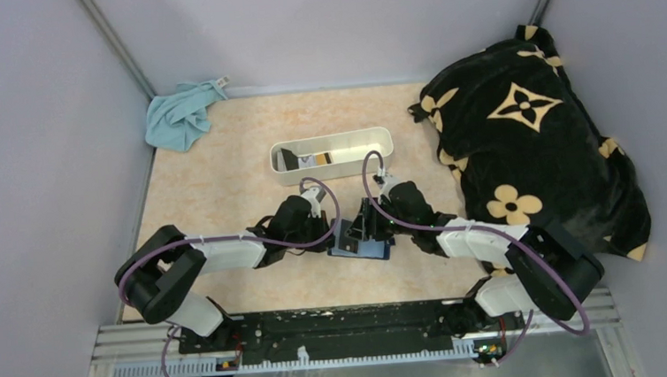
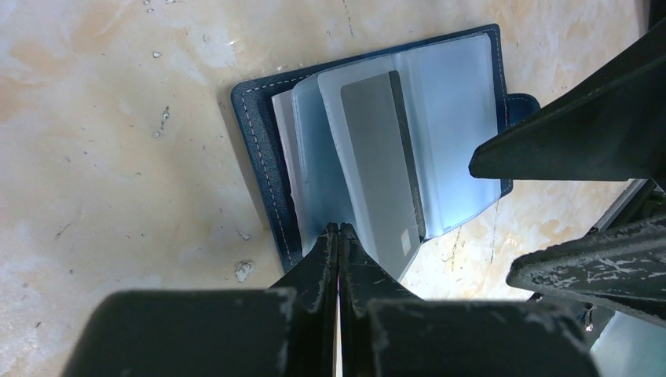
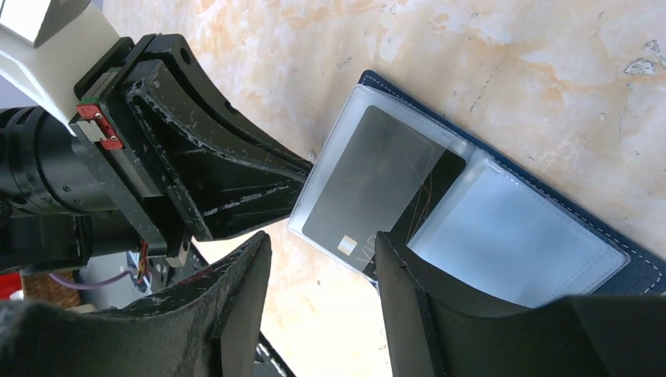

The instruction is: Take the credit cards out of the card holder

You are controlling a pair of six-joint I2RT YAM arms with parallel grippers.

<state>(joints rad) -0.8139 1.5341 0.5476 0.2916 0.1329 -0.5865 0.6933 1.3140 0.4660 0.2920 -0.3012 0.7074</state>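
The card holder [image 1: 359, 243] lies open on the table between both grippers, its navy cover [image 2: 259, 157] down and its pale translucent sleeves fanned upward. A dark grey credit card [image 3: 375, 184] with a gold chip sits inside one raised sleeve [image 2: 377, 169]. My left gripper [image 2: 339, 229] is shut, its tips pressed against the sleeves' near edge, and I see nothing between them. My right gripper [image 3: 318, 255] is open beside the card's chip corner. One of its fingers [image 3: 412, 302] overlaps the sleeve, the other hangs over bare table.
A long white tray [image 1: 380, 137] stands behind the grippers with a few cards [image 1: 306, 159] in its left end. A blue cloth [image 1: 181, 115] lies at the back left. A black flowered blanket [image 1: 530, 139] fills the right side.
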